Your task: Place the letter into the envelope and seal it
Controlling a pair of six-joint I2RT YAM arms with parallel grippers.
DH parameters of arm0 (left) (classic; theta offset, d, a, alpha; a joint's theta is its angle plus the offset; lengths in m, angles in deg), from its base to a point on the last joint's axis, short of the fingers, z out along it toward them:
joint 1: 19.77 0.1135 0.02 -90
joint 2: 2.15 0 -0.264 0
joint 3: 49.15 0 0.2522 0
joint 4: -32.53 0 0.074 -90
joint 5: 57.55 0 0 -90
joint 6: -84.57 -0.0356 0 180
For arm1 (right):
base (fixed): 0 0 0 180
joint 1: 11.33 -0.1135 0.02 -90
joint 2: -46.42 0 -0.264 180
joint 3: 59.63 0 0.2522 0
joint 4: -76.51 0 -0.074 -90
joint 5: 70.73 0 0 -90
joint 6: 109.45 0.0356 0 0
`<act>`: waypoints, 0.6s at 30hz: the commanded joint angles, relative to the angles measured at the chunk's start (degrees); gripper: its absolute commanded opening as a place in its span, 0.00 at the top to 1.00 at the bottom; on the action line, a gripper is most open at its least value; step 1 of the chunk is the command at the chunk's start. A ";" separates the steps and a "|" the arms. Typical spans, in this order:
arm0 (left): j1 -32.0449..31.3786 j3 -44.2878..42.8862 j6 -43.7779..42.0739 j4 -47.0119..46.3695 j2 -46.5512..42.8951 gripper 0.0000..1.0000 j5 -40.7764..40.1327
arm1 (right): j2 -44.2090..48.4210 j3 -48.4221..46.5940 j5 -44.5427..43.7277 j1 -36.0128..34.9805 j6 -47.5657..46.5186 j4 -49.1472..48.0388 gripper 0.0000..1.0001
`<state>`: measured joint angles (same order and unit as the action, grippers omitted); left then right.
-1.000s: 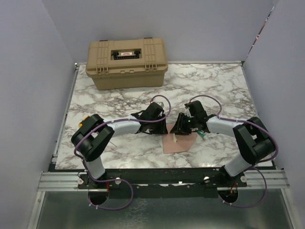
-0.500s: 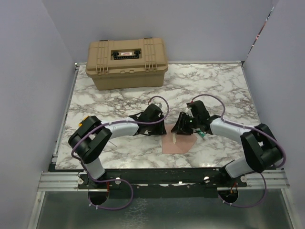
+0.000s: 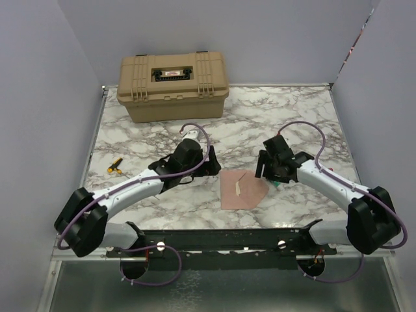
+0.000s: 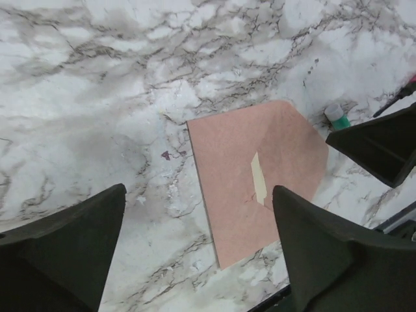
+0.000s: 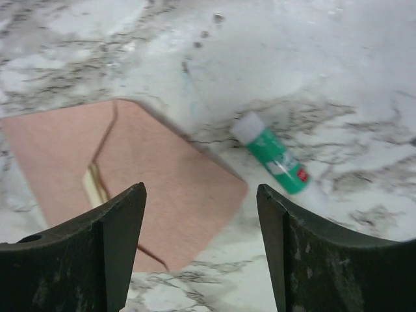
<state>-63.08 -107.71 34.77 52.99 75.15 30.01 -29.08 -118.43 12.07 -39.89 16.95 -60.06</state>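
The pinkish-brown envelope (image 3: 242, 190) lies flat on the marble near the table's front edge, its flap open to the right and a pale strip (image 3: 239, 186) at the flap's base. The letter is hidden. My left gripper (image 3: 208, 164) hovers just left of the envelope (image 4: 227, 169), open and empty; in its wrist view the left gripper (image 4: 198, 190) straddles the envelope's near edge from above. My right gripper (image 3: 264, 171) stands open just right of it, above the envelope's pointed end (image 5: 162, 188); nothing sits between the right gripper (image 5: 199, 187) fingers.
A green glue stick (image 3: 275, 184) (image 5: 273, 156) (image 4: 337, 116) lies right of the envelope, under the right arm. A tan toolbox (image 3: 172, 84) stands at the back left. A small yellow-and-black item (image 3: 115, 165) lies at the left. Walls close in both sides.
Both grippers have opened and drawn apart from over the envelope, the left arm swinging left, the right arm to the right. The envelope now lies uncovered and flat.
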 commanded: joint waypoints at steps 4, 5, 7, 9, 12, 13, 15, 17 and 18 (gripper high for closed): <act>0.62 1.77 -4.38 4.97 -8.70 0.01 -7.81 | 2.08 0.07 -13.42 0.07 2.85 10.92 0.25; 0.74 1.84 -4.31 5.26 -9.52 0.01 -8.37 | 1.92 0.72 -12.68 0.31 3.00 10.37 0.25; 0.86 2.39 -4.11 5.34 -11.29 0.01 -8.60 | 1.33 1.69 -11.96 0.46 3.41 9.87 0.26; 0.92 3.38 -3.70 5.17 -12.91 0.01 -8.64 | 0.84 2.99 -10.92 0.52 3.56 8.52 0.28; 1.02 4.51 -3.56 4.90 -14.43 0.01 -7.45 | -0.43 3.30 -9.35 0.78 2.78 7.12 0.30; 1.02 4.72 -3.56 4.90 -14.68 0.01 -6.56 | -0.85 2.89 -9.38 0.91 2.89 7.36 0.31; 1.02 5.44 -3.28 4.37 -15.16 0.01 -4.50 | -1.06 2.04 -10.07 1.04 3.31 8.10 0.31; 0.97 6.64 -2.99 3.20 -15.56 0.01 -2.76 | -0.48 1.42 -10.74 1.23 3.51 8.22 0.31; 0.95 7.22 -2.90 2.72 -15.67 0.01 -2.13 | -0.30 1.09 -10.97 1.41 3.50 8.13 0.31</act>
<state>-62.44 -103.01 31.82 56.64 60.61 24.33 -29.80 -115.65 2.96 -39.08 19.49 -52.52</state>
